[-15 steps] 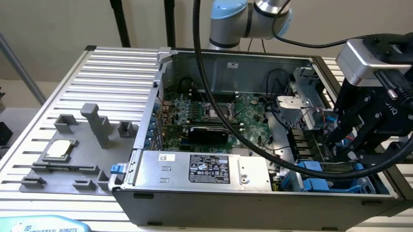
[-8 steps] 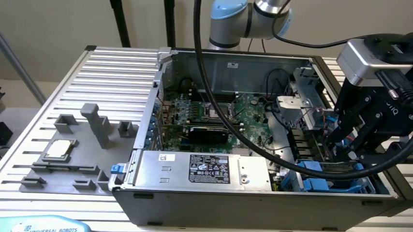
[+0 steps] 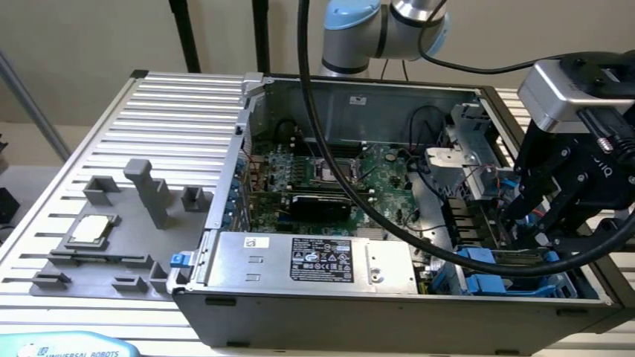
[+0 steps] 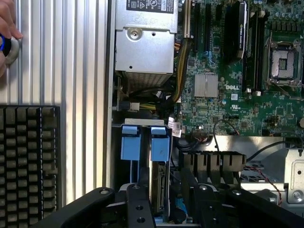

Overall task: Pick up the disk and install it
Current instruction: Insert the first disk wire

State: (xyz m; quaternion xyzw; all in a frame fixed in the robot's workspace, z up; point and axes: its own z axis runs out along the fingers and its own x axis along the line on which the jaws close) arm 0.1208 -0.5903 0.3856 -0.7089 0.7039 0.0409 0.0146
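**A:** Start us at the gripper (image 3: 533, 234). What have we got?

**B:** It's low over the corner of the open computer case (image 3: 397, 320), on the exterior view's right. The fingers (image 4: 137, 209) are spread, not pressed together, and they reach down into the drive bay (image 4: 142, 122).

**A:** And the disk?

**B:** The disk (image 4: 159, 185) is right there between them! It stands on edge in the bay with its blue carrier tab on the end away from the gripper. It sits close against one finger, with a visible gap to the other. I can't tell whether that near finger is touching it.

**A:** Any neighbours in the bay?

**B:** A second blue carrier (image 4: 130, 142) sits just beside the disk, parallel to it.

**A:** Widen out for me.

**B:** The power supply box (image 3: 248, 260) lies along the case's front edge, to the exterior view's left of the bay. The motherboard (image 3: 382, 182) is behind it. The case rests on the ribbed worktop (image 3: 169, 111). The CPU chip (image 3: 88, 230) sits on that worktop too, well apart on the exterior view's left.

**A:** Anyone around?

**B:** A person's hand (image 4: 7, 23) is at the edge of the wrist view, over the worktop.
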